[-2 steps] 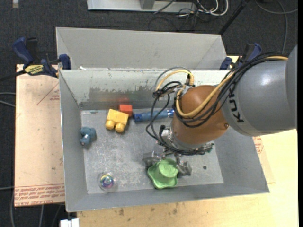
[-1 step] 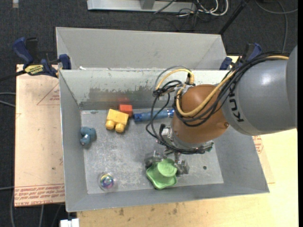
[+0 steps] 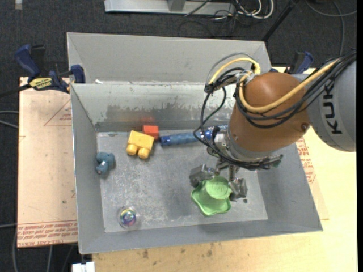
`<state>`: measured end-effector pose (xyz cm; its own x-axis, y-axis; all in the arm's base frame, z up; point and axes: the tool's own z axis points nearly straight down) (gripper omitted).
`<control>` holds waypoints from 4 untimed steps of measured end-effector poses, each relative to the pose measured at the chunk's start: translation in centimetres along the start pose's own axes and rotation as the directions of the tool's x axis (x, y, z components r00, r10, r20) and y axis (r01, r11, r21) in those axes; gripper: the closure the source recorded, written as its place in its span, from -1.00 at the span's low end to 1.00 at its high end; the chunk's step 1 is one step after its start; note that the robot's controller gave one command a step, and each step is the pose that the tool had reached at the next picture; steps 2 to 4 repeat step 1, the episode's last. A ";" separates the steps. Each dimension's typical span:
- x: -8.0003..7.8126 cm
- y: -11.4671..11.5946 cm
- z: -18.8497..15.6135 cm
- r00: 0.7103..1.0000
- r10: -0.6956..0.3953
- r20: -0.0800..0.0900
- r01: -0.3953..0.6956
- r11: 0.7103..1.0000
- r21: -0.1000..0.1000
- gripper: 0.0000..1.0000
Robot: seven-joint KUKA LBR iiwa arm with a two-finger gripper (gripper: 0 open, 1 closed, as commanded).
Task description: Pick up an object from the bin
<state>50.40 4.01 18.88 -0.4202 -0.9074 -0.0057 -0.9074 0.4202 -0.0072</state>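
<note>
Fingers (image 3: 198, 177) of the gripper (image 3: 219, 183) stood spread apart, one on each side of the raised top of a soft green, crumpled, cup-like rubber thing (image 3: 211, 200). Whether they pressed on it could not be told. That green thing lay on the floor of the grey metal bin (image 3: 170, 61), at its front right, directly under the arm's orange wrist cover (image 3: 269, 109). Well apart, by the back wall, lay a yellow plastic block with two studs (image 3: 140, 143), a small orange block (image 3: 150, 130) touching it, and a blue cylindrical stick (image 3: 178, 139). A grey-blue lumpy figure (image 3: 104, 163) sat at the left, and a clear shiny ball (image 3: 128, 217) at the front left.
</note>
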 end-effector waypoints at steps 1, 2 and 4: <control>0.8 0.9 -9.3 1.000 -0.001 0.000 0.001 1.000 0.001 1.00; 0.8 0.9 -9.3 1.000 -0.001 0.000 0.001 1.000 0.001 1.00; 0.8 0.9 -9.3 1.000 -0.001 0.000 0.001 1.000 0.001 1.00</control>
